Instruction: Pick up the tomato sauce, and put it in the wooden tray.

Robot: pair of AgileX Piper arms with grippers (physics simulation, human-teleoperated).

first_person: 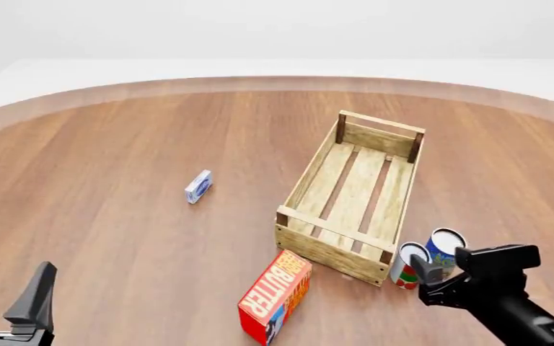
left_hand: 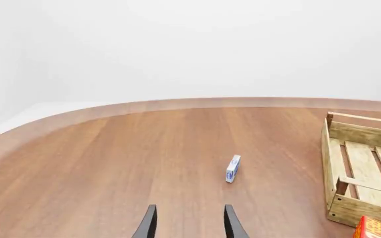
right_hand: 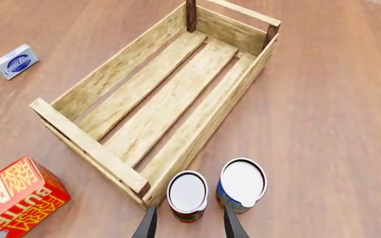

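In the front view's lower right, the small red-and-green tomato sauce can (first_person: 409,265) stood upright on the brown wooden surface (first_person: 113,166), at the near corner of the long light-wood slatted tray (first_person: 353,193), apparently touching it. The right gripper (right_hand: 189,224) hovered spread around the can, not clamping it. The left gripper (left_hand: 189,223) was released, lower left.

The butter box (left_hand: 378,229) is at the front view's bottom centre; the small blue box's (first_person: 198,187) words cannot be read.
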